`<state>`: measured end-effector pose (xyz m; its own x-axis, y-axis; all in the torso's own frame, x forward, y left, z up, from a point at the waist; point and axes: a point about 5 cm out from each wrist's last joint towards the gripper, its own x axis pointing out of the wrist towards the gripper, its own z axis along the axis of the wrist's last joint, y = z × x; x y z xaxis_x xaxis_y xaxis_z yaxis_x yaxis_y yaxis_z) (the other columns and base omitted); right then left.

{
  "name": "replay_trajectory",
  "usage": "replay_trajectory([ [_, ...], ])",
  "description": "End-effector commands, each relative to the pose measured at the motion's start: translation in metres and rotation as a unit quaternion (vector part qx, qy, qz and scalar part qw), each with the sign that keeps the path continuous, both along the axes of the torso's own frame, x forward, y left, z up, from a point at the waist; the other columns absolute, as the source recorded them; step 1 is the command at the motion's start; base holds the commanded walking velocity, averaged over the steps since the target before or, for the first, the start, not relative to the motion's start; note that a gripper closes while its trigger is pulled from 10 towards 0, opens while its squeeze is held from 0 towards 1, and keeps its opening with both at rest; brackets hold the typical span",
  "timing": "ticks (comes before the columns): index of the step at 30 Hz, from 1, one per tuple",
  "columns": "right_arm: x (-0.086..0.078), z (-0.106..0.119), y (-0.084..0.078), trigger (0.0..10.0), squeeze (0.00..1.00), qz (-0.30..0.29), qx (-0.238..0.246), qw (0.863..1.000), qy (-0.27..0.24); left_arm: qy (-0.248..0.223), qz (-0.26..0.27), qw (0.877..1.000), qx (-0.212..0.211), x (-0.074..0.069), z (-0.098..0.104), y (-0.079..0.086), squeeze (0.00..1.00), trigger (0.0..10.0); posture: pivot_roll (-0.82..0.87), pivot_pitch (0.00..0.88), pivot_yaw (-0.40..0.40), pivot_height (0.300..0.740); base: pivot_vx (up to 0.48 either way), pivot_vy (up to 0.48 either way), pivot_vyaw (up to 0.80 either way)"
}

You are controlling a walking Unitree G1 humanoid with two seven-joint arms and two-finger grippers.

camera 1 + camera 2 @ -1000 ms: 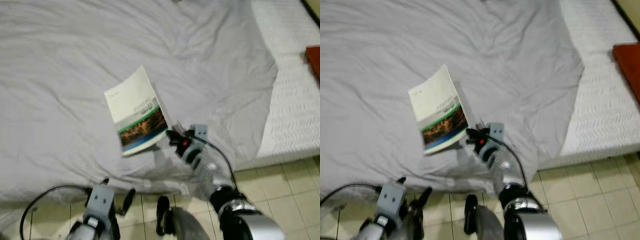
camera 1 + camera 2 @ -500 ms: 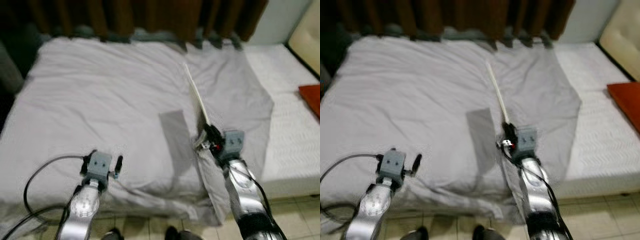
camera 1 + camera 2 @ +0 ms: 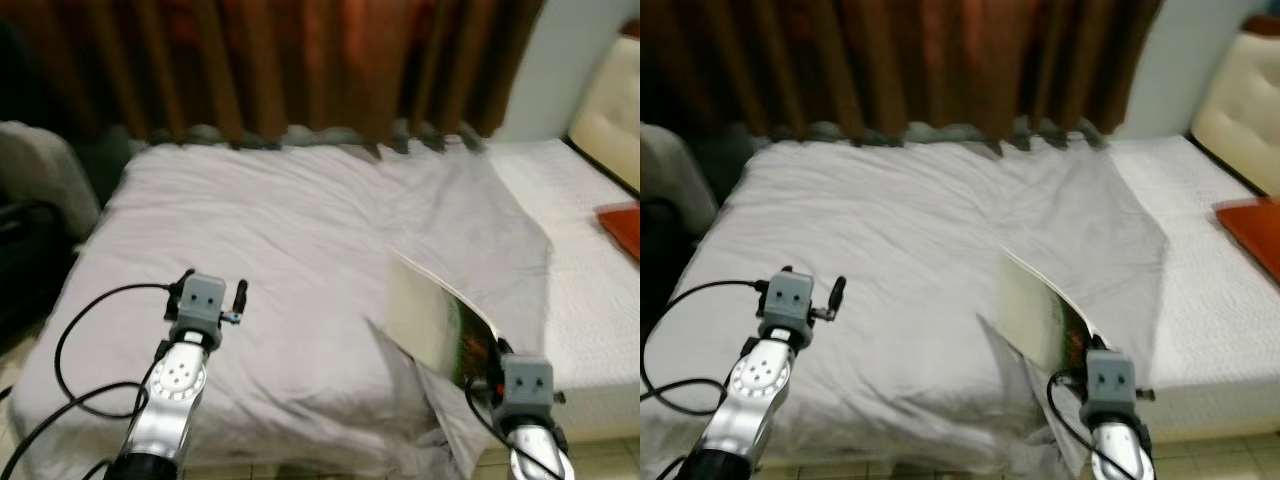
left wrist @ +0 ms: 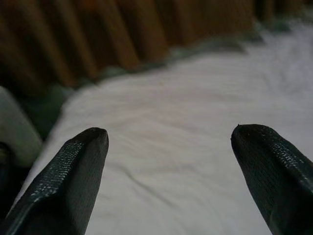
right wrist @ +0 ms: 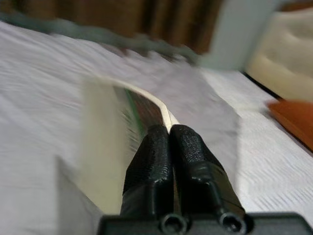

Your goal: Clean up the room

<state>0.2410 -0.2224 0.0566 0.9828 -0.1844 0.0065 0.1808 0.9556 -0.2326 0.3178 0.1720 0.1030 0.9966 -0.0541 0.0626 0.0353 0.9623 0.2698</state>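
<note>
So the right hand (image 5: 169, 134) has its two black fingers pinched tight on the edge of a thin white paperback book with a green and dark photo cover (image 3: 437, 322), holding it up off the bed so it stands tilted on edge, cover facing back toward the robot and to its left, just above the front right part of the mattress. In the right wrist view you can see the pale cover side and the curved spine running right into the fingertips. The left hand (image 4: 168, 142) is out over the front left of the bed with its fingers spread wide apart, nothing between them, just hovering above the sheet. Under both is a big bed covered in a wrinkled pale grey sheet (image 3: 290, 230). To the right of that the bare white textured mattress (image 3: 590, 300) shows, with a flat red-orange thing (image 3: 625, 225) lying on it near the edge. Brown pleated curtains (image 3: 300, 60) hang behind the bed, and a cream padded headboard (image 3: 1240, 110) sits far right.
</note>
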Motion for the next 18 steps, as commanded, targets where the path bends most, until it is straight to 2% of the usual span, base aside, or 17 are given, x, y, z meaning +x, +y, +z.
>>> replay_trajectory([
  [1,0.015,0.029,0.007,0.0,0.0,0.02,-0.024,0.998,-0.058,0.023,0.006,1.0,-0.005,-0.005,-0.013,0.001,0.0,10.0,-0.01,0.0,-0.016,0.74,0.307,-0.364,0.0],
  [5,0.033,0.042,0.008,0.0,0.0,0.047,-0.036,0.995,-0.079,0.025,0.008,1.0,-0.012,-0.006,-0.017,-0.005,0.0,10.0,-0.01,0.0,-0.027,0.74,0.31,-0.362,0.0],
  [10,0.039,0.045,0.008,0.0,0.0,0.054,-0.037,0.995,-0.076,0.033,0.005,0.999,-0.022,-0.009,-0.022,-0.004,0.0,10.0,0.0,0.0,-0.04,0.74,0.312,-0.362,0.0],
  [15,0.031,0.034,0.013,0.0,0.0,0.065,-0.024,0.996,-0.054,0.047,-0.003,0.999,-0.015,-0.015,-0.03,0.001,0.0,10.0,0.01,0.0,-0.041,0.74,0.312,-0.361,0.0],
  [18,0.022,0.028,0.014,0.0,0.0,0.068,-0.019,0.997,-0.042,0.051,-0.01,0.999,-0.016,-0.025,-0.035,0.002,0.0,10.0,0.0,0.0,-0.045,0.74,0.314,-0.361,0.0],
])
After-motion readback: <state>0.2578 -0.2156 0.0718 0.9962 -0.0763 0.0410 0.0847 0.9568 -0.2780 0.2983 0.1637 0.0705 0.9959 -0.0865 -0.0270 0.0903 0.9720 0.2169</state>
